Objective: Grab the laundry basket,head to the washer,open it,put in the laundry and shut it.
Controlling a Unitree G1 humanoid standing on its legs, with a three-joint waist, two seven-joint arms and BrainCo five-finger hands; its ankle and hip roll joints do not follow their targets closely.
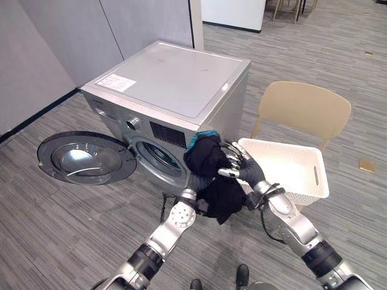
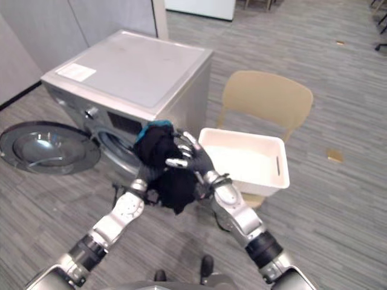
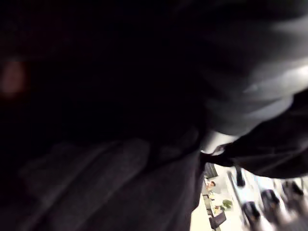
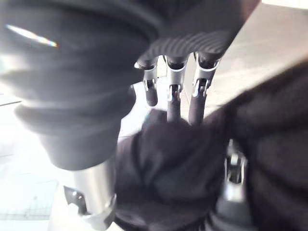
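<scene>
A bundle of dark laundry (image 1: 208,162) with a teal piece (image 1: 205,133) on top hangs in the air between my two hands, just in front of the washer's round opening (image 1: 158,157). My right hand (image 1: 248,170) presses against the bundle's right side, its fingers (image 4: 173,101) and thumb opening at the cloth (image 4: 163,163). From below, my left hand (image 1: 201,205) is buried in the black cloth (image 3: 96,183). The silver washer (image 1: 175,78) stands ahead with its door (image 1: 84,158) swung wide open to the left. A white laundry basket (image 1: 293,184) rests on a chair at the right.
A tan chair (image 1: 305,109) carries the basket, close beside the washer's right side. Grey partition walls stand behind the washer. A small flat tan thing (image 1: 366,165) lies on the striped grey carpet at the far right.
</scene>
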